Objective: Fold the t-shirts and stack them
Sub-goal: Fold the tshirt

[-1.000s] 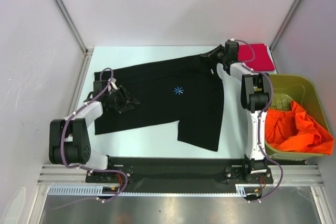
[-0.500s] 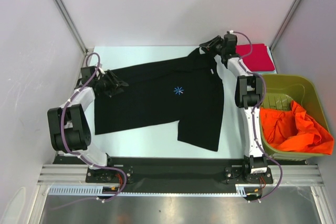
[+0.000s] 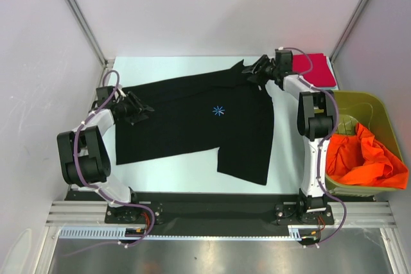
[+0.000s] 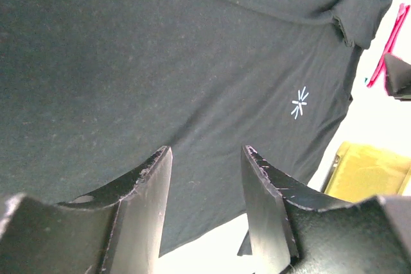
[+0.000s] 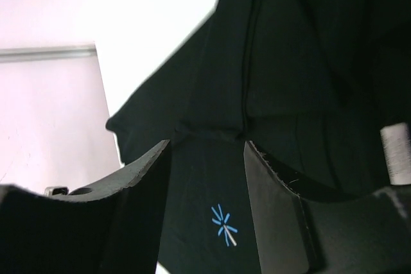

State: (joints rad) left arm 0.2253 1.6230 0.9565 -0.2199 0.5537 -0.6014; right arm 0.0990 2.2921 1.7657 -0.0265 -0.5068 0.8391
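- Black t-shirt (image 3: 192, 123): lay spread across the middle of the table (image 3: 186, 170), front face up. One part reached toward the near edge and one corner toward the far right.
- Blue asterisk chest mark (image 3: 218, 111): small, sat on the black t-shirt right of its centre. It showed in both wrist views.
- Red t-shirt (image 3: 316, 70): a flat, folded-looking piece at the far right corner of the table, apart from the black one.
- Orange t-shirt (image 3: 363, 158): crumpled in a heap inside the olive-green plastic bin (image 3: 359, 104), spilling over its near rim.
- Olive-green plastic bin: stood off the right side of the table, just beside the right arm.
- Left gripper (image 3: 137, 108): at the left edge of the black t-shirt, low over the cloth. Its fingers (image 4: 144, 203) were spread, with black fabric visible through the gap and nothing pinched.
- Right gripper (image 3: 255, 68): at the far right corner of the black t-shirt, near the red one. Its fingers (image 5: 273, 203) were spread, with a seam and the chest mark visible between them and no cloth clamped.
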